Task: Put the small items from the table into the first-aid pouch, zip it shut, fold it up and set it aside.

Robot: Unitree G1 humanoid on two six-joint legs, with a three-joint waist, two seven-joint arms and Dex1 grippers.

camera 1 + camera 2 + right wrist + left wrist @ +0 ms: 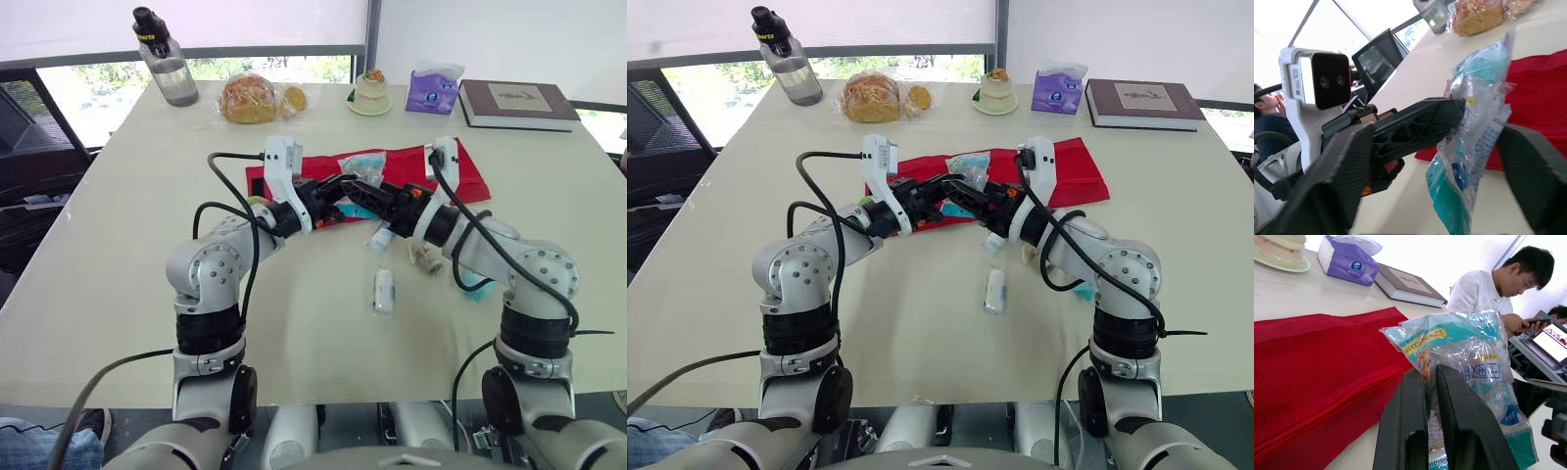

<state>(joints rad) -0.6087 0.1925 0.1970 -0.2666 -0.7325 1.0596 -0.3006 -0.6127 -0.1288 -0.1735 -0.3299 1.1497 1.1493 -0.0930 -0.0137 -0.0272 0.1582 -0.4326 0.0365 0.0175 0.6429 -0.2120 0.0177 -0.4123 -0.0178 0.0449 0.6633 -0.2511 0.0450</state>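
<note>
The left gripper [1431, 374] is pinching a clear packet [1464, 345] with teal print. Its two fingers are pressed together on the packet's side edge, and it is holding the packet off the table [118, 284], just in front of the red mesh pouch [468, 168]. The pouch is lying flat across the middle of the table, its long side parallel to the far edge. The right gripper [372, 196] is facing the left one with its fingers spread wide, one on each side of the hanging packet. A zip line is running along the pouch's near edge, but whether it is open is hard to tell. To do this step well, the right gripper should be closing on the packet while the left is holding it still, letting go only once the right has a firm grip. A small white packet [383, 291] is lying closer to the near edge.
</note>
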